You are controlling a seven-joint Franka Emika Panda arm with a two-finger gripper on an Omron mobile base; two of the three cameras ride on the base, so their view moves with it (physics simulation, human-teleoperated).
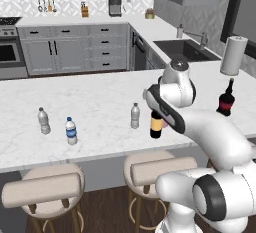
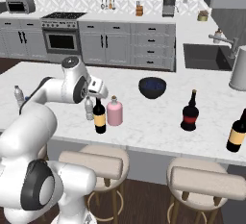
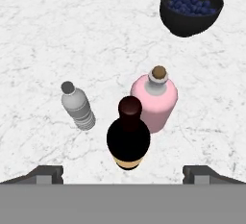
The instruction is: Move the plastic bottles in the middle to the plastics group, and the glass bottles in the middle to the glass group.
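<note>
Pincer (image 3: 123, 172) spread wide and empty, hanging above the wine bottle (image 3: 128, 136) near the front edge of the counter (image 3: 43, 40), with the pink bottle (image 3: 154, 102) just beside it toward the back and the clear water bottle (image 3: 78, 106) close on its other side. Likely to bump or tip 1 of those 2 neighbours on the way down, given how tightly the 3 stand. Could also slip off the narrow neck if closed too high, toppling the bottle toward the edge.
</note>
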